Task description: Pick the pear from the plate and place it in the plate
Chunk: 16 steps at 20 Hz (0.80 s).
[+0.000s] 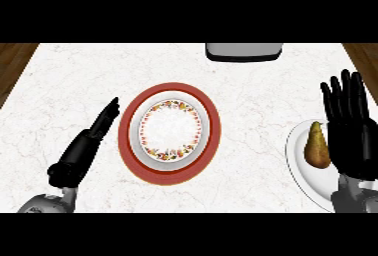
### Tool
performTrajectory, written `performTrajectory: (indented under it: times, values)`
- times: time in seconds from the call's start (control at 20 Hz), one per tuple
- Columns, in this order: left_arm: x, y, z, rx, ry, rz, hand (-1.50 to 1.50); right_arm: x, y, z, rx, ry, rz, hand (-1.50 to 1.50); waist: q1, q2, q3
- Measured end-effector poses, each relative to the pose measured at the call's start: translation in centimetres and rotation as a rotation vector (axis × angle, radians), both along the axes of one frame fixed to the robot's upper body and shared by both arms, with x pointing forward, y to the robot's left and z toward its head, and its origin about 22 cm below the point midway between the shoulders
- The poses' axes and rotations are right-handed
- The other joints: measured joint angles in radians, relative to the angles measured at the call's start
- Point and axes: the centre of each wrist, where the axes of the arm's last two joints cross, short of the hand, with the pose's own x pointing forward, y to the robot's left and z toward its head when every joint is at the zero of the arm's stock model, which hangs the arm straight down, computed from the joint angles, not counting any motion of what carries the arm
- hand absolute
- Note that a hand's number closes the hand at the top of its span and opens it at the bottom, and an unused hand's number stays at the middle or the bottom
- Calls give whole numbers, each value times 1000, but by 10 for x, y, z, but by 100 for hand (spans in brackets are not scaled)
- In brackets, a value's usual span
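Right hand, fingers straight and holding nothing, is hovering w/ pear touching at its 9 o'clock; pear is lying on white plate, long axis 12-to-6. Left hand is resting far off.

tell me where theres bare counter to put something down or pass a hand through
Bare marble lies between the red-rimmed plate and the white plate holding the pear, and along the far edge left of the grey appliance. It is tight on the red-rimmed plate's left, where the left hand rests, and at the right edge, where the right hand hovers beside the pear.
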Motion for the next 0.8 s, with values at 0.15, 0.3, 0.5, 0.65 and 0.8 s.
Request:
performTrajectory:
  times: [0.15,0.3,0.5,0.65,0.8]
  values:
    - [5,10,-2,-12,35,58,0,7,-30,0,-89,29,63,150,9,-7,-5]
    - [11,25,-3,-39,70,168,0,12,-65,7,-240,61,170,150,24,-3,-6]
    - [11,33,-10,-75,134,241,0,9,-116,20,-556,19,28,-150,19,-1,-14]
    - [17,36,-10,-99,174,277,0,-2,-150,-14,-553,-12,7,-150,20,-3,-9]
    - [19,38,-11,-110,197,299,0,-17,-178,-40,-631,-5,64,-150,24,-5,-7]
